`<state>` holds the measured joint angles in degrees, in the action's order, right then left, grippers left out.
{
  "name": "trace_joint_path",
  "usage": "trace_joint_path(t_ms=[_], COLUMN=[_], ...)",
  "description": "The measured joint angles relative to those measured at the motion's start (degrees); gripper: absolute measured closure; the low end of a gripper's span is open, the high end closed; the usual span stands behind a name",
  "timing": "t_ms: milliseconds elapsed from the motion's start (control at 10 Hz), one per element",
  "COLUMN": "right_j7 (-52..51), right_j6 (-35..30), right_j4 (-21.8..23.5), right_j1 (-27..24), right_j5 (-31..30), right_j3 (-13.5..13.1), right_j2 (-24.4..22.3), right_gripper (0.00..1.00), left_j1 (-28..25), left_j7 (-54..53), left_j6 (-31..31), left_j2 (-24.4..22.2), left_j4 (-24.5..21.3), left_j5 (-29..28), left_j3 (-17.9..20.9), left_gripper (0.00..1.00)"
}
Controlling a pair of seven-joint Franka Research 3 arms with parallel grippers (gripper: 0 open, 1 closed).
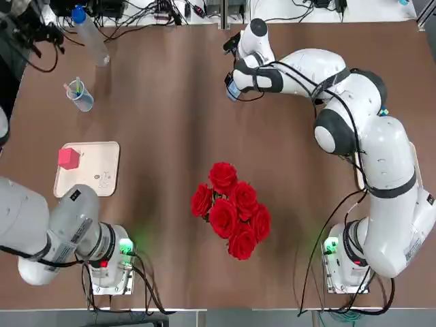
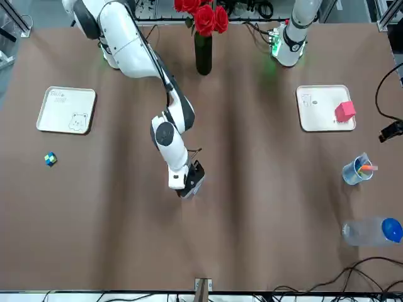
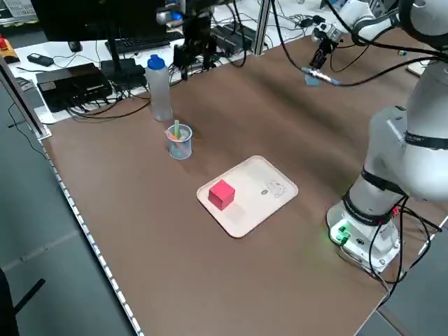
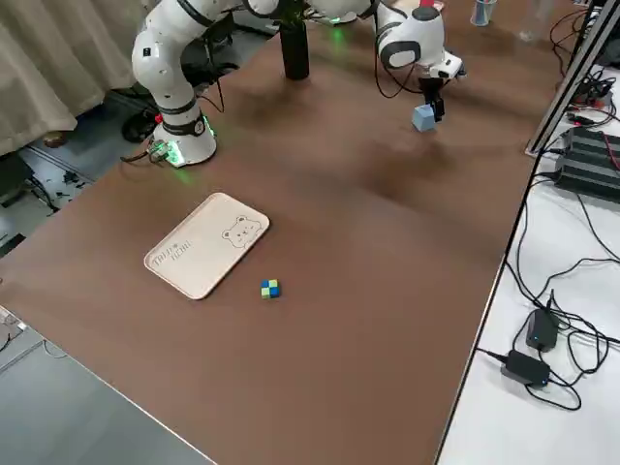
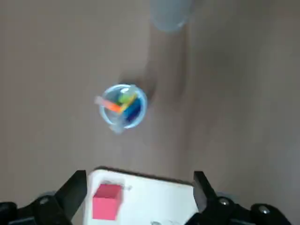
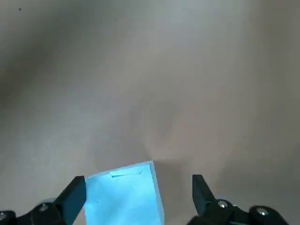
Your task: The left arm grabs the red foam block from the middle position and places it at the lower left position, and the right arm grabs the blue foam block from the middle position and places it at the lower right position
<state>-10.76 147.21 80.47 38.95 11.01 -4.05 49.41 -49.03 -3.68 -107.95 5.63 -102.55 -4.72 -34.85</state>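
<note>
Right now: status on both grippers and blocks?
Left gripper open above red foam block, which sits on tray. Right gripper at blue foam block, mid-table; grip unclear. Bear tray empty.

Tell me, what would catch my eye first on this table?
Probably the bunch of red roses in a dark vase at the robot's edge, between the two arms. Next, the right gripper stretched over the table's middle with the blue foam block between its fingers, and the red foam block sitting on a cream tray on the robot's left.
</note>
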Motion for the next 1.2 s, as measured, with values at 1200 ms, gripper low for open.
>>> trace_joint_path(t_ms=[1200], right_j7=[-0.23], right_j6=[1.22], right_j4=[0.08], right_j1=[0.35], right_j5=[0.00], right_j3=[0.46], right_j2=[0.86], right_gripper=[0.02], left_j1=[48.39], left_j7=[11.56], left_j6=[21.84], left_j2=[-9.16], left_j4=[13.15], left_j5=[2.68], left_j3=[28.64], left_gripper=[0.00])
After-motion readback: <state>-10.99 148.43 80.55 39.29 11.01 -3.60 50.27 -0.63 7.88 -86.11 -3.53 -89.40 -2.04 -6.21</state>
